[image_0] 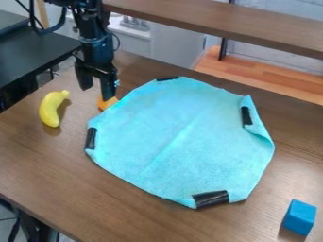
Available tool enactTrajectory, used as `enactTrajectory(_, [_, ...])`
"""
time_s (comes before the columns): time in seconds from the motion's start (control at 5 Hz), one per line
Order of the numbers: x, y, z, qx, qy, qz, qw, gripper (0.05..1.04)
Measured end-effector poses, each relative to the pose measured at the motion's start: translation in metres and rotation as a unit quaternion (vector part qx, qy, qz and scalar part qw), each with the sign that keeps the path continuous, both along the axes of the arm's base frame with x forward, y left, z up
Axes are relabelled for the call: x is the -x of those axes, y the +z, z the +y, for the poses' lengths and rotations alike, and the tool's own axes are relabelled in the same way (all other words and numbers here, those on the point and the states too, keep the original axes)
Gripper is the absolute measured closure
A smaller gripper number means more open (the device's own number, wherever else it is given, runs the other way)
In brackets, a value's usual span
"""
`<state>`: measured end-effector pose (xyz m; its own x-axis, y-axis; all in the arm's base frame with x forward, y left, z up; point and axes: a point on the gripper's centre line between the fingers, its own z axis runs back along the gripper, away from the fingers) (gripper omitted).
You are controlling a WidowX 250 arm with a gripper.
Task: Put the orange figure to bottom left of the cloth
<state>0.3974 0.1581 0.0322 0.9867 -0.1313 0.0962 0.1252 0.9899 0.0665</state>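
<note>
The black gripper (97,91) hangs over the table at the upper left, its two fingers spread apart with nothing visible between them. Just below its right finger is the orange figure (107,102), small and partly hidden, beside the upper left edge of the cloth. Whether the gripper touches it I cannot tell. The light blue cloth (183,137) lies spread over the middle of the table, with black tape at several edges and its right edge folded over.
A yellow banana (52,108) lies left of the gripper. Near the bottom right corner sits a blue block (299,217). The wooden table (126,208) has its front edge at lower left, and a brown shelf (221,21) crosses the top.
</note>
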Motion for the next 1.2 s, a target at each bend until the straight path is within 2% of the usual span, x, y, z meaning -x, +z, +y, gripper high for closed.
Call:
enactTrajectory(0.8, [-0.004,-0.02,-0.013,-0.014,-0.091,-0.029,0.9953,0.084])
enactTrajectory(1.2, [-0.008,-0.019,-0.017,-0.023,-0.102,-0.031,0.994,0.084])
